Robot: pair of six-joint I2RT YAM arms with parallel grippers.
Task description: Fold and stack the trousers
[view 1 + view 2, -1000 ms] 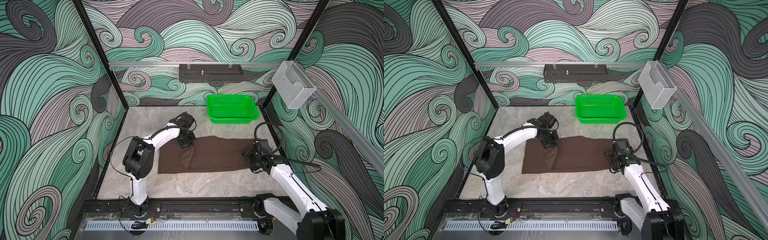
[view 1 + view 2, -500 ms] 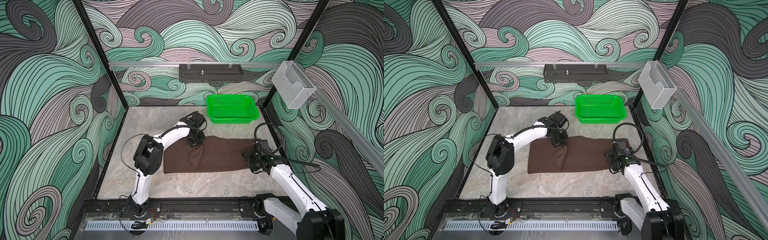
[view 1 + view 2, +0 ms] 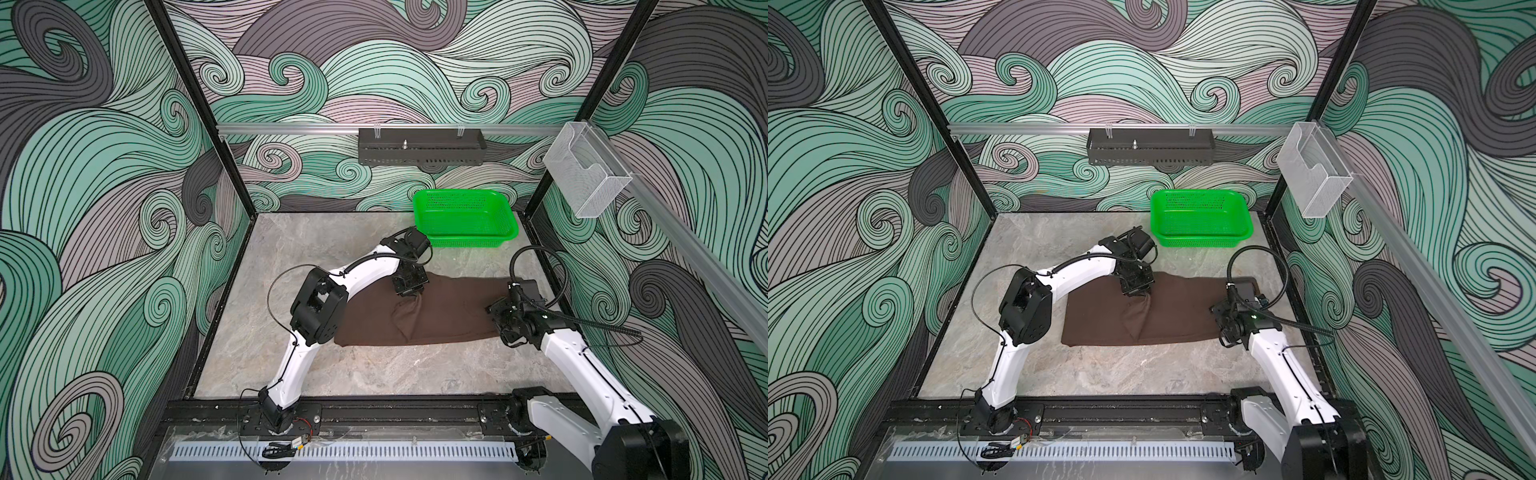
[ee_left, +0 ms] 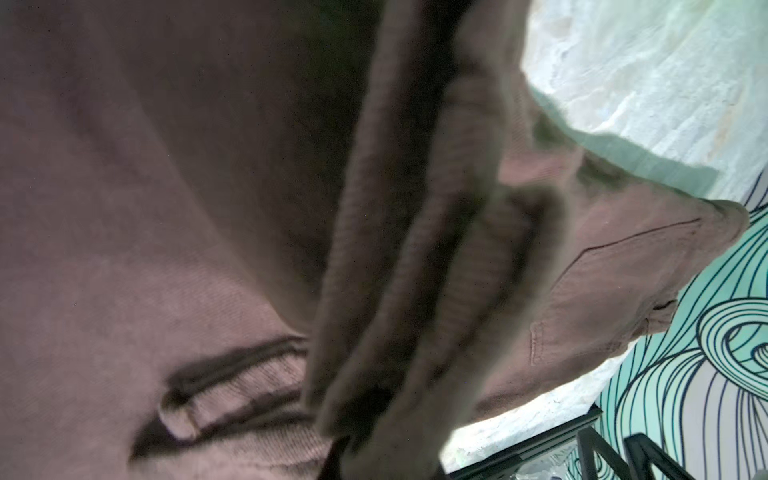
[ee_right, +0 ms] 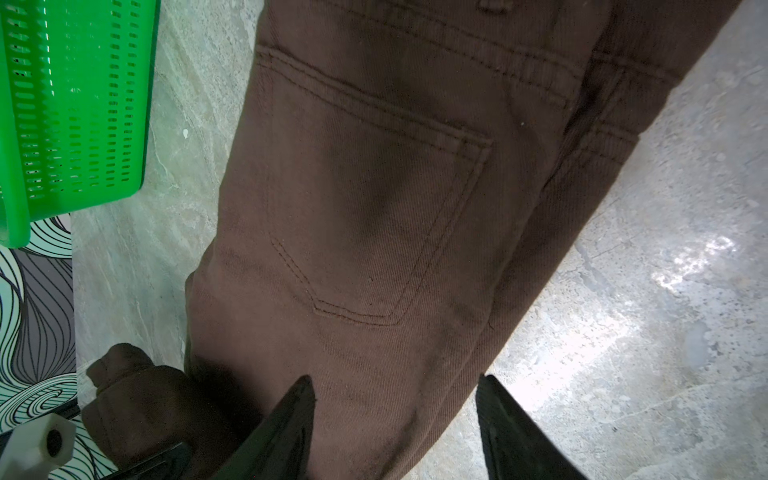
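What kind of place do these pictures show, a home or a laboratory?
Probably a laboratory robot cell, not a home: left arm and right arm mounted on a black rail, wave-printed walls enclosing a marble-look table, brown trousers and a green basket on it.

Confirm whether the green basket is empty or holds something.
Empty: in both top views the basket shows only its bare perforated floor; the trousers lie on the table outside it.

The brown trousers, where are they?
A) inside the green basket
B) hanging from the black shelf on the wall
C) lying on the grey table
C: the brown trousers lie spread on the grey table, in front of the green basket, not in it.
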